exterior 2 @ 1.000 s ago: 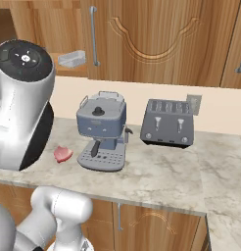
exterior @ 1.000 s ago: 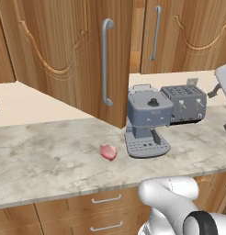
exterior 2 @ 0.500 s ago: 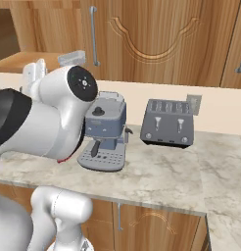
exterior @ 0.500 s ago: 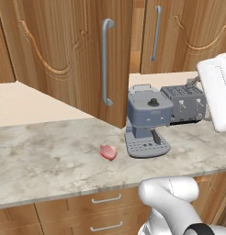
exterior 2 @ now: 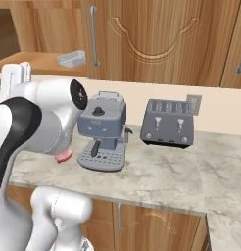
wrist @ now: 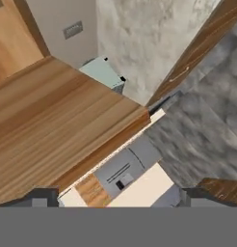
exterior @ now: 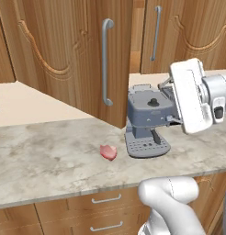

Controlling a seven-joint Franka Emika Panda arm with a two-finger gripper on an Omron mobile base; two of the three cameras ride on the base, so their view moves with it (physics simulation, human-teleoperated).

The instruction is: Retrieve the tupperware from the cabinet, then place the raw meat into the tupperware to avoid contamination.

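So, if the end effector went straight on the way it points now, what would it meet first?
Most likely the wooden panel that spans the hand view just ahead of the end effector, though the depth is unclear.

Home kitchen: carved wooden wall cabinets (exterior: 64,50) with grey bar handles, veined marble countertop (exterior: 50,160), grey coffee machine (exterior 2: 103,130), grey four-slot toaster (exterior 2: 169,128), wooden drawers (exterior: 87,215) below.

Meat (exterior: 108,152) on counter (exterior: 46,156) left of coffee machine (exterior: 147,120) — toaster (exterior 2: 168,122) right — tupperware (exterior 2: 71,58) in cabinet (exterior: 73,50).
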